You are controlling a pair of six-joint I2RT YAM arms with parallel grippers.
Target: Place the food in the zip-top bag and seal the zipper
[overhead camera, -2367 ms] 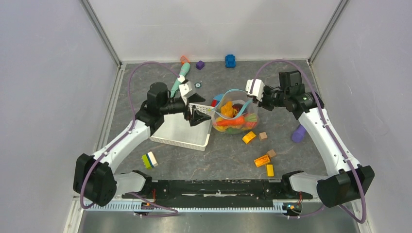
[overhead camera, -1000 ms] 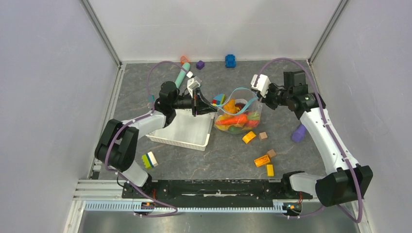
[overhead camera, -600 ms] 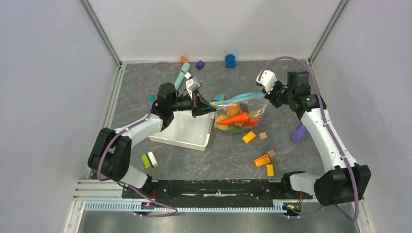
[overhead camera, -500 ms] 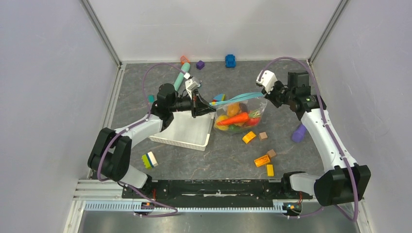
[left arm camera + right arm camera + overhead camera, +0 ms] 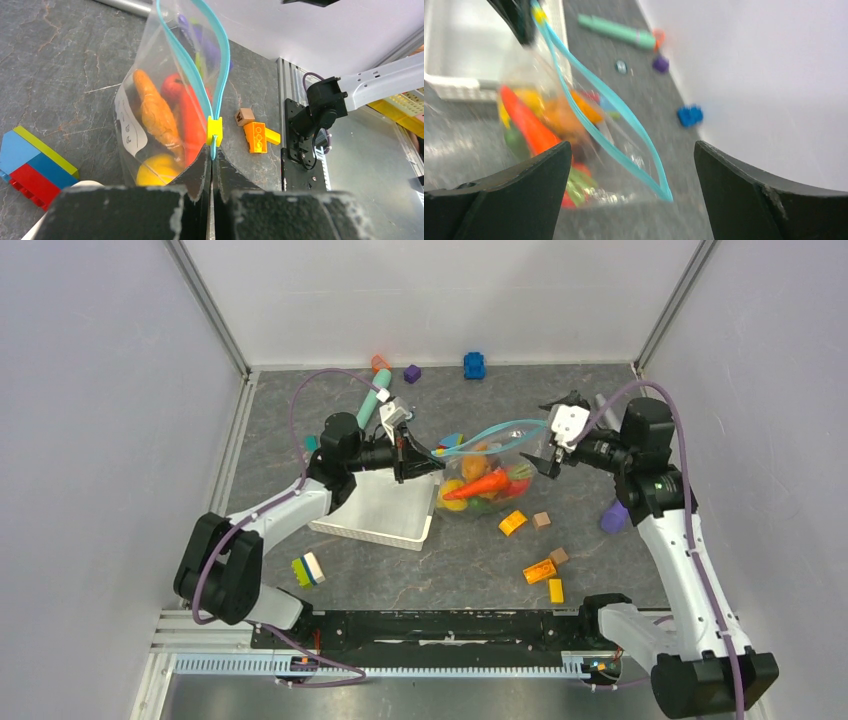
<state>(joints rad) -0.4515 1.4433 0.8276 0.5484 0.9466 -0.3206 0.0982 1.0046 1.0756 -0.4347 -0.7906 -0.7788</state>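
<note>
The clear zip-top bag (image 5: 492, 468) hangs low over the table with the food inside: an orange carrot (image 5: 483, 483), yellow and red pieces (image 5: 150, 175) and green ones (image 5: 579, 182). My left gripper (image 5: 418, 459) is shut on the left end of the light-blue zipper (image 5: 212, 150), just behind its yellow slider (image 5: 214, 131). The zipper (image 5: 505, 423) bows open in a long loop. My right gripper (image 5: 550, 435) is open at the bag's right end, and the strip's tip (image 5: 668, 196) lies loose between its fingers (image 5: 744, 190).
A white mesh basket (image 5: 375, 510) sits under my left arm. Orange, yellow and wooden blocks (image 5: 540, 570) lie in front of the bag, with a purple piece (image 5: 613, 515) at the right. A teal marker (image 5: 370, 405) and a blue toy (image 5: 474, 365) lie at the back, and a brick stack (image 5: 308, 568) at the front left.
My right gripper has opened, let go of the bag's right end and risen. The zipper, pulled taut before, now bows open. The left gripper holds its place.
</note>
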